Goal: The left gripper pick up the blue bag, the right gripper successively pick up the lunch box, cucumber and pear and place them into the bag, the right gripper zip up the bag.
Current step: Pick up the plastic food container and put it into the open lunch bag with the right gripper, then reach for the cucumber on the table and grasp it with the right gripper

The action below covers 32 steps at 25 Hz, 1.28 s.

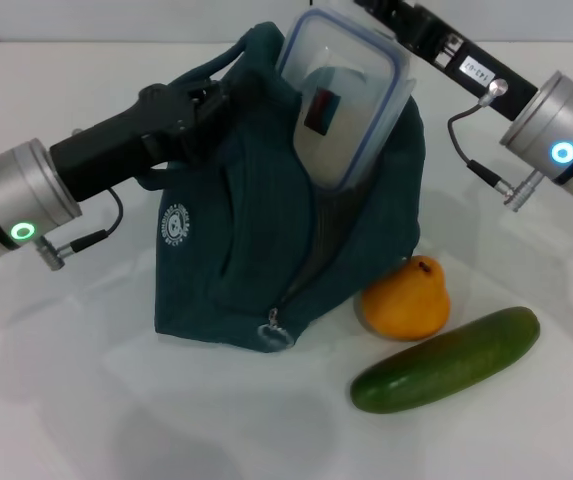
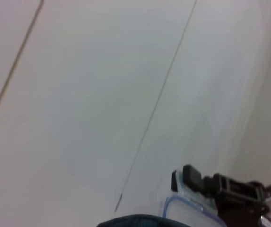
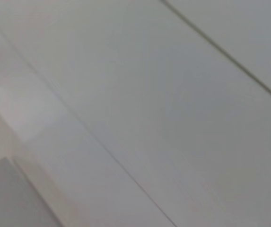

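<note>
Orange pear (image 1: pixel 407 300), green cucumber (image 1: pixel 448 360), beside bag (image 1: pixel 236 240)

The dark teal fabric bag (image 1: pixel 236 240) stands on the white worktop (image 1: pixel 86 400); the clear plastic lunch box (image 1: pixel 346 95) sits partway in its opening. The orange-yellow pear (image 1: pixel 406 300) touches the bag's right side, and the long green cucumber (image 1: pixel 446 360) lies just before the pear.

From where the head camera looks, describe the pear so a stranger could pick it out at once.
Start at the blue bag standing mid-table, held at its top by the left gripper, with the lunch box sticking out of its opening. At the bag's lower right corner sits the pear, touching the fabric. It is round and orange-yellow, unlike the long dark green cucumber lying in front of it.
</note>
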Each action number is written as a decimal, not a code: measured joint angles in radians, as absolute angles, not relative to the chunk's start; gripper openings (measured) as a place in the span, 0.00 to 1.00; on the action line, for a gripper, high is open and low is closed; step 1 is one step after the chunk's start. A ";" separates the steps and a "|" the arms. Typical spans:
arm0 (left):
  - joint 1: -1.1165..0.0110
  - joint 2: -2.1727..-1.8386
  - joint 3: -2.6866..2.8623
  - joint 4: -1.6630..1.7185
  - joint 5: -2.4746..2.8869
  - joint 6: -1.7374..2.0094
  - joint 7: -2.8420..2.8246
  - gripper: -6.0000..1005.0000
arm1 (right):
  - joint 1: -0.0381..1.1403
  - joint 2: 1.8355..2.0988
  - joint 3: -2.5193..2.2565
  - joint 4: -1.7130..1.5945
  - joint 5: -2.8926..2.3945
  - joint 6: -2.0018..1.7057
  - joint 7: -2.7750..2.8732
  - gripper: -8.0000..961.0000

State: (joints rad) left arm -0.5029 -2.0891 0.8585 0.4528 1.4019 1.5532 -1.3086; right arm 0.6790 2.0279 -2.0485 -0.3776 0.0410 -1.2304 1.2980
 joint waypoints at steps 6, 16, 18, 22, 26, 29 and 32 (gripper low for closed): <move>-0.497 -2.089 0.854 0.438 1.369 1.553 -1.303 0.05 | 0.685 2.028 -2.097 -0.367 0.051 -1.203 1.298 0.23; -0.497 -2.089 0.854 0.432 1.348 1.552 -1.302 0.05 | 0.725 2.028 -2.146 -0.364 0.047 -1.189 1.291 0.25; -0.497 -2.088 0.855 0.428 1.346 1.552 -1.302 0.05 | 0.725 2.028 -2.147 -0.364 0.046 -1.187 1.284 0.25; -0.491 -2.086 0.854 0.425 1.344 1.552 -1.302 0.05 | 0.721 2.028 -2.147 -0.364 0.039 -1.196 1.249 0.26; -0.487 -2.085 0.854 0.425 1.344 1.552 -1.302 0.05 | 0.717 2.024 -2.142 -0.364 0.033 -1.203 1.224 0.33; -0.479 -2.083 0.854 0.428 1.344 1.552 -1.304 0.05 | 0.712 2.013 -2.137 -0.365 0.019 -1.239 1.166 0.43; -0.464 -2.083 0.854 0.433 1.344 1.553 -1.304 0.05 | 0.700 1.986 -2.074 -0.372 -0.060 -1.269 1.111 0.56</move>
